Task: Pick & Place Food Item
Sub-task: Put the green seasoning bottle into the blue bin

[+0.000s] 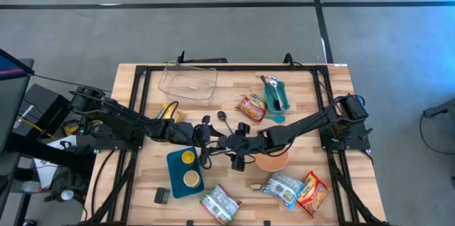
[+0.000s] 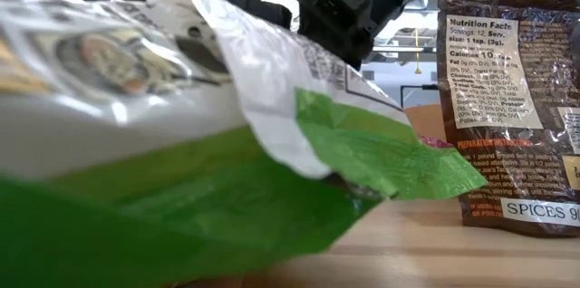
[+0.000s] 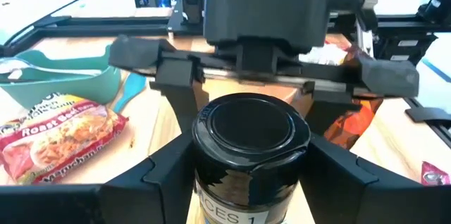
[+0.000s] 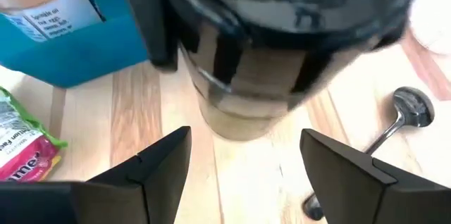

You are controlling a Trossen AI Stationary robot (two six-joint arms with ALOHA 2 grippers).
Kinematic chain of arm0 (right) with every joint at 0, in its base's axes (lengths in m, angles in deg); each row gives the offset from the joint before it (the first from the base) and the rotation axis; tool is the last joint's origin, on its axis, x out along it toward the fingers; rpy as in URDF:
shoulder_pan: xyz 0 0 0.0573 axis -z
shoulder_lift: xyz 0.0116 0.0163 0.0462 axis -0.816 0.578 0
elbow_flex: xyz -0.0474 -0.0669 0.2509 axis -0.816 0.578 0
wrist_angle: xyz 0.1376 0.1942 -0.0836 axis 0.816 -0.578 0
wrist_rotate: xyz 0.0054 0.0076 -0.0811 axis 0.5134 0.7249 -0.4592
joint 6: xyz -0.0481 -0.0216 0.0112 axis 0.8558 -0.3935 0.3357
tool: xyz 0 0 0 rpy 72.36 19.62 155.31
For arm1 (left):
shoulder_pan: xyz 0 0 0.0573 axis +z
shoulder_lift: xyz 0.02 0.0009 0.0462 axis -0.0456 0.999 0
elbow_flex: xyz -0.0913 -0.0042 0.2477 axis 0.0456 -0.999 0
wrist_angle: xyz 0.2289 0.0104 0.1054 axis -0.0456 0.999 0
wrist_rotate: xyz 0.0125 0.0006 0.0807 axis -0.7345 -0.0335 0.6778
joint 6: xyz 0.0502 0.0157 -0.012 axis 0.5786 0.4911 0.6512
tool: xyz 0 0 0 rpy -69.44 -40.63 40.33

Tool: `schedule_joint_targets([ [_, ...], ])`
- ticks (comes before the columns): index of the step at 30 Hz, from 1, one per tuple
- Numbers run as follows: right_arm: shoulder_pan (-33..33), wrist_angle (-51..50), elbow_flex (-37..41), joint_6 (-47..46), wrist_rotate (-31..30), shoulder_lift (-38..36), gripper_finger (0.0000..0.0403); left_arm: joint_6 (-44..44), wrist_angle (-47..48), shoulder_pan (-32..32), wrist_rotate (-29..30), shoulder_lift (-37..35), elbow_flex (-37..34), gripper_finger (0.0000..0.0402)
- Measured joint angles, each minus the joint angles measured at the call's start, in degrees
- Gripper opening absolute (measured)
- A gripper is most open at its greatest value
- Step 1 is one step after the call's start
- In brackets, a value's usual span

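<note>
From table height a green-and-white packet [image 2: 181, 143] fills the front, hiding the spice jar [image 3: 250, 153] that the left wrist view shows clamped between the left gripper's [image 3: 250, 171] fingers, black lid facing that camera. The jar hangs above the surface [image 1: 234, 183], mid-table. The right gripper [image 4: 246, 153] faces it, fingers spread apart, touching nothing. Farther off lie a noodle packet [image 3: 56, 136] and teal bowl [image 3: 63, 79].

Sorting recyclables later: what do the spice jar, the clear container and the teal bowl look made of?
Spice jar: dark glossy lid, probably plastic; it shows reflections.
Clear container: transparent, likely plastic; the table shows through it.
Teal bowl: smooth opaque plastic, seemingly.
</note>
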Motion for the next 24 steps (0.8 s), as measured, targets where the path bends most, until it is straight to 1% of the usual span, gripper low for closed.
schedule_joint_targets([
  [9,-1.35,-1.81,0.00,-0.37,-0.88,0.00,0.0260,0.00,0.25,-0.02,0.21,-0.22,0.00,0.0205],
  [15,-2.66,-5.38,-0.03,-1.06,-5.97,-1.80,0.0260,0.01,1.93,-0.02,0.29,-1.79,0.01,0.0206],
  [21,-4.34,-7.25,0.04,-1.03,-11.31,-5.35,0.0260,0.00,6.06,-0.05,0.52,-6.09,0.02,0.0206],
  [24,-5.13,-9.00,0.04,-1.38,-15.36,-6.83,0.0260,-0.20,8.25,-0.63,1.57,-8.58,0.05,0.0207],
])
